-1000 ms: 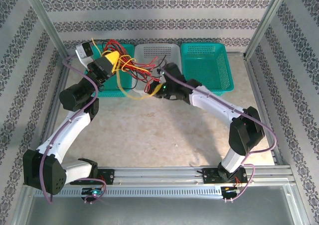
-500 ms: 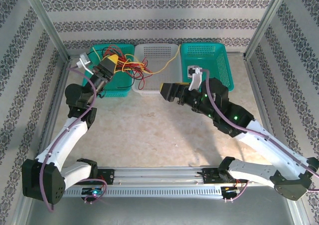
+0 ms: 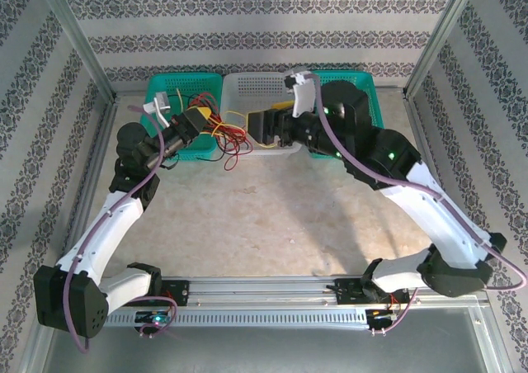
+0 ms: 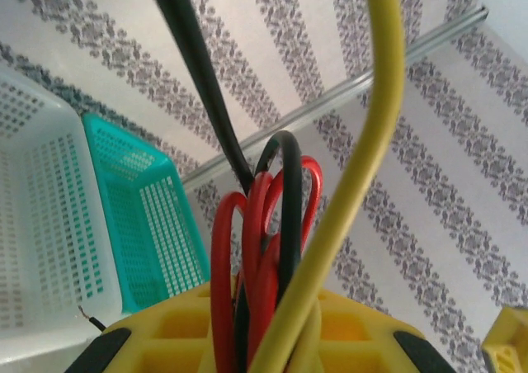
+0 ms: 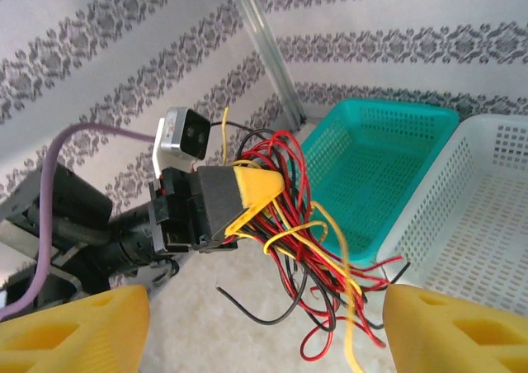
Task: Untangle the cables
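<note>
Just left of the white basket [image 3: 256, 79], the left end effector [image 3: 196, 116] grips the cables [image 3: 229, 135]; the right end effector [image 3: 263, 128], spread open, should probably pinch one strand next.

Bright even light; soft shadows under arms on table [image 3: 272, 216]; cables [image 4: 223, 282] blurred close to left wrist lens.

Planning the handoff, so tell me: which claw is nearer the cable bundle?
Left. The left claw is clamped on the cables; the right claw hangs open over the white basket, facing them without a grip.
</note>
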Controlling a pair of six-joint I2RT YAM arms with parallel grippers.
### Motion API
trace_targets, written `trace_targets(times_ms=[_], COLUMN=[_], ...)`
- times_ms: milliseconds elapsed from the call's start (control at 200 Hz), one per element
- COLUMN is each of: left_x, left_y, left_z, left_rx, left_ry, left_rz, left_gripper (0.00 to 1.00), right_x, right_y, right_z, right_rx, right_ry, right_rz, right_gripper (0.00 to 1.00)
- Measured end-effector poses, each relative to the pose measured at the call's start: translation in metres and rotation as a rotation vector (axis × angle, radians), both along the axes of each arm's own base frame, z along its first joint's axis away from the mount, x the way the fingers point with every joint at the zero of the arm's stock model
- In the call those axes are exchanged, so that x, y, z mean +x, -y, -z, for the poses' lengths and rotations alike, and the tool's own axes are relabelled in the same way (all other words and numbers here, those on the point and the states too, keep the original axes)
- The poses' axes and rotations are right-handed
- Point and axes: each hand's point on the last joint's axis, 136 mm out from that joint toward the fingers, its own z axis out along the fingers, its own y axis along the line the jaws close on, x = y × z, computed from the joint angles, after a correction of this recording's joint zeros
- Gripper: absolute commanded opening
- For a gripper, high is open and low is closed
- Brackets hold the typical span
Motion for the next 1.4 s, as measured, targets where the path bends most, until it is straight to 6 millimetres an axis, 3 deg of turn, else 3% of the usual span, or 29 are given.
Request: trace_targets(times_ms=[190, 360, 640, 954, 1219, 1289, 1399], left_x=[-0.009, -0.015, -0.021, -0.024, -0.019, -0.018, -0.023], left_y=[0.009, 0.014, 0.019, 0.024, 0.037, 0.037, 0.034], left_z=[-0.008, -0.011, -0.009, -0.009, -0.047, -0.051, -0.062], left_rx=[0.038, 0.056, 0.065, 0.054, -0.181, -0.224, -0.247], left_ry=[0.026, 0.045, 0.042, 0.041, 0.142, 0.147, 0.184], left_rz=[0.072, 0.115, 0.154, 0.2, 0.37, 0.391, 0.389], left_gripper=[0.0, 0.0, 0.0, 0.0, 0.0, 0.0, 0.0], right_x=[0.024, 0.024, 0.021, 0.028, 0.067, 0.078, 0.087], right_y=[-0.018, -0.029, -0.034, -0.027, 0.002, 0.003, -0.006], right_z=[0.032, 0.068, 0.076, 0.077, 0.074, 0.087, 0.13], right_rx=[-0.115, -0.198, -0.219, -0.222, -0.105, -0.054, 0.02], right_ry=[-0.095, -0.191, -0.23, -0.233, -0.28, -0.314, -0.409], right_rz=[-0.049, -0.097, -0.131, -0.113, -0.101, -0.114, -0.146], right_gripper=[0.56, 0.48, 0.0, 0.0, 0.0, 0.0, 0.0])
